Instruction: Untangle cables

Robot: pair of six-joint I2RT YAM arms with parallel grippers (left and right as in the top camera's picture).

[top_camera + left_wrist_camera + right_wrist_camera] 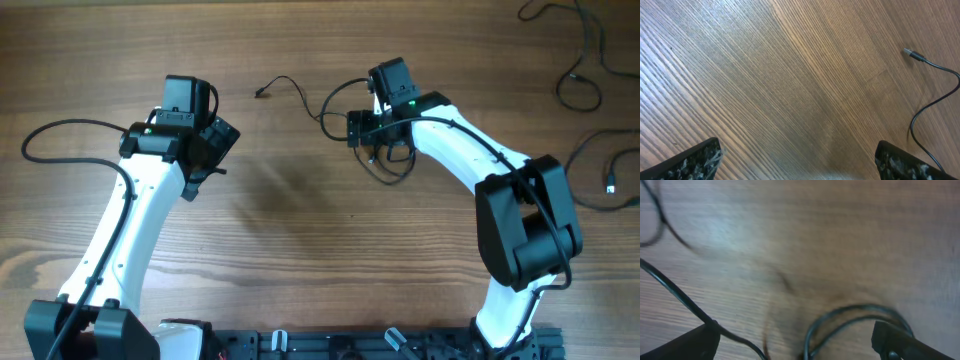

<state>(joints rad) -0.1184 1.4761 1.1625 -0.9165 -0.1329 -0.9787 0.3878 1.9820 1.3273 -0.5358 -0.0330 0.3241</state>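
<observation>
Two arms (130, 230) stand at one brown wood-grain surface (300, 260); nothing of the room shows beyond it.
Item 1, left claw (797, 155): jaws at full spread, nothing held, bare wood between them.
Item 2, right claw (790, 340): jaws likewise wide apart, gripping nothing; view blurred.
Item 3, cables: one thin black cord (303, 98) at 12 o'clock of the overhead view. Its plug (912, 53) lies at 2 o'clock from the left claw, well apart. The cord runs to a loop (855, 315) lying on the wood between the right claw's fingers (900, 342), just beside the 3 o'clock one.
Item 4: further cords (610, 185), at least two, at 2 to 3 o'clock by the surface's edge, well apart from both claws. Exact count is unclear where they leave the frame.
</observation>
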